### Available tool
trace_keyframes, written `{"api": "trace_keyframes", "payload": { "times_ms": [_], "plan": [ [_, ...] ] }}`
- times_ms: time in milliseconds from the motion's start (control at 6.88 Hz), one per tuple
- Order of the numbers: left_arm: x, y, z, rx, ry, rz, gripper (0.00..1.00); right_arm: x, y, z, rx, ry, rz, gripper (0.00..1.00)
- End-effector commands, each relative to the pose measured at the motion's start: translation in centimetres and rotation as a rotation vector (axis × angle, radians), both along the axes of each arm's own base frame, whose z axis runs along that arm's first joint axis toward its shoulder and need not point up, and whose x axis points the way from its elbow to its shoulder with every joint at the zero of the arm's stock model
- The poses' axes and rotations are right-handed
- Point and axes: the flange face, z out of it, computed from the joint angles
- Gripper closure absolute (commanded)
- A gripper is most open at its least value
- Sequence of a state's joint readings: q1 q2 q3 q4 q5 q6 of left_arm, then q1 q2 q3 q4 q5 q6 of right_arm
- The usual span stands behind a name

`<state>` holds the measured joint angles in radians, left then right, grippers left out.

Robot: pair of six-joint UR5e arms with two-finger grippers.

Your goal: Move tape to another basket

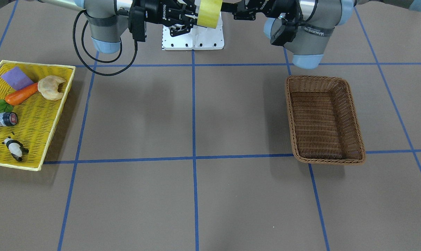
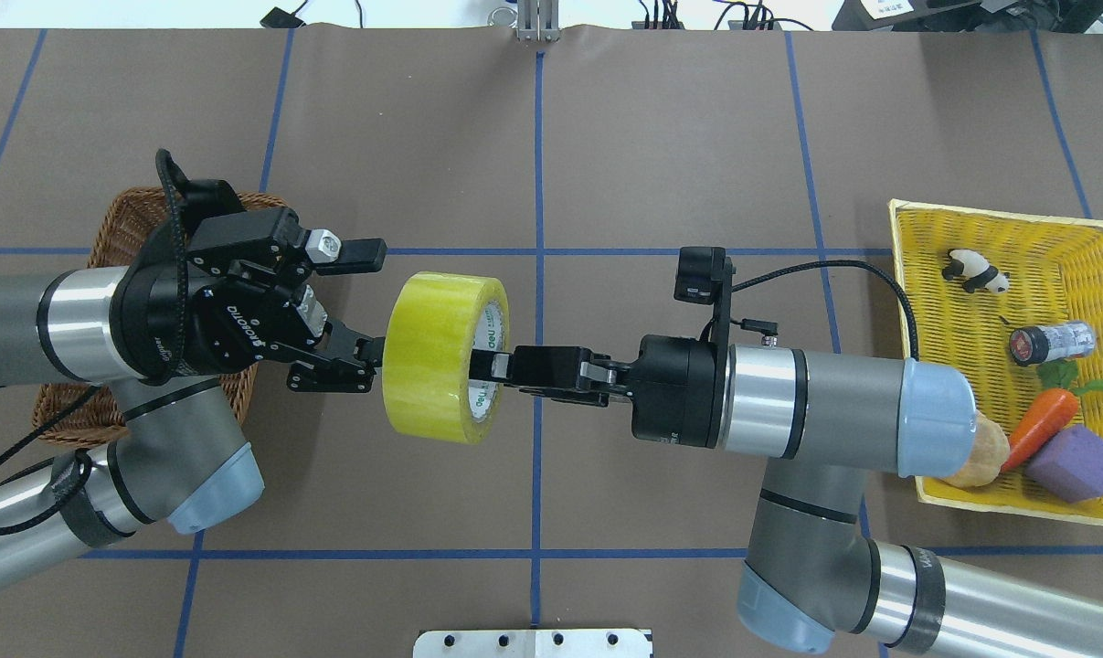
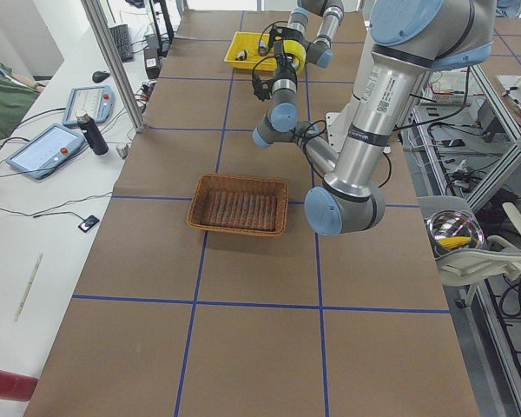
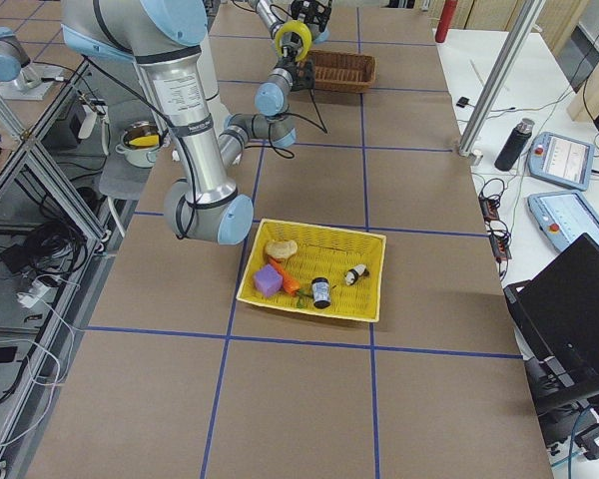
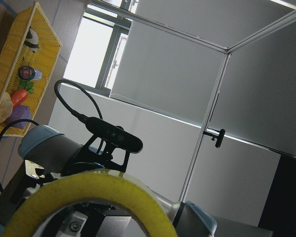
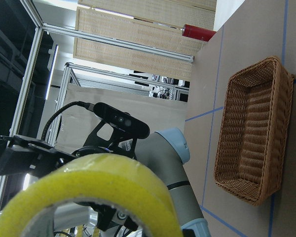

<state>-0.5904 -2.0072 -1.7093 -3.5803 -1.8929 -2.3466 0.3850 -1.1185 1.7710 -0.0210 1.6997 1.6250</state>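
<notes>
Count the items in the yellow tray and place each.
5. Front-facing view, yellow tray: purple block at top, carrot below it, croissant right of both, bottle at left edge, panda toy lowest. None appears hidden.

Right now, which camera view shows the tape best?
Overhead exterior: the whole tape shows, held up by the right gripper, with the open left gripper beside it. The front-facing view cuts it at the top edge; both wrist views catch only a yellow arc; the side views show it small and far.
</notes>
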Motion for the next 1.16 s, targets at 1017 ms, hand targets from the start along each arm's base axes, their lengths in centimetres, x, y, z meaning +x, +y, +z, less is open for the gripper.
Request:
{"api": "trace_keyframes", "payload": {
  "times_ms": [1017],
  "plan": [
    [1.4,1.0,-1.3,0.0,-0.001,0.033,0.36,-0.2,-0.1,0.0,-0.001,0.0,0.007,1.0]
  ]
}}
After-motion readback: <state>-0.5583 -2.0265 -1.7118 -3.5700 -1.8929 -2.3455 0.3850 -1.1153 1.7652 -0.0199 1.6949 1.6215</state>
